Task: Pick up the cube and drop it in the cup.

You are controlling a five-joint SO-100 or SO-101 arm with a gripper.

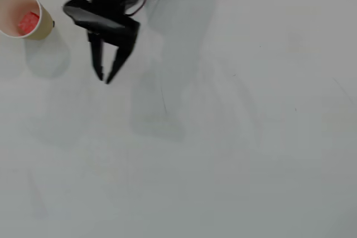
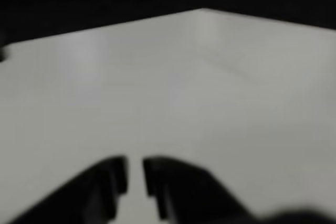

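The worktop [image 1: 234, 149] is plain white and bare across most of the overhead view, marked only by soft grey shadows. In the upper left corner of that view stands the cup [image 1: 47, 26], tan outside with a white rim, and the cube [image 1: 28, 23] lies inside it as a red patch against the pale interior. My claw [image 1: 104, 76] hangs to the right of the cup, apart from it, pointing toward the bottom of the frame; its two black fingers taper almost together with a narrow gap between the tips, and they pinch nothing. In the wrist view my claw [image 2: 134, 174] shows blurred at the bottom edge, the same slim gap between the dark fingers, with white worktop [image 2: 210, 87] ahead and darkness beyond its far edge
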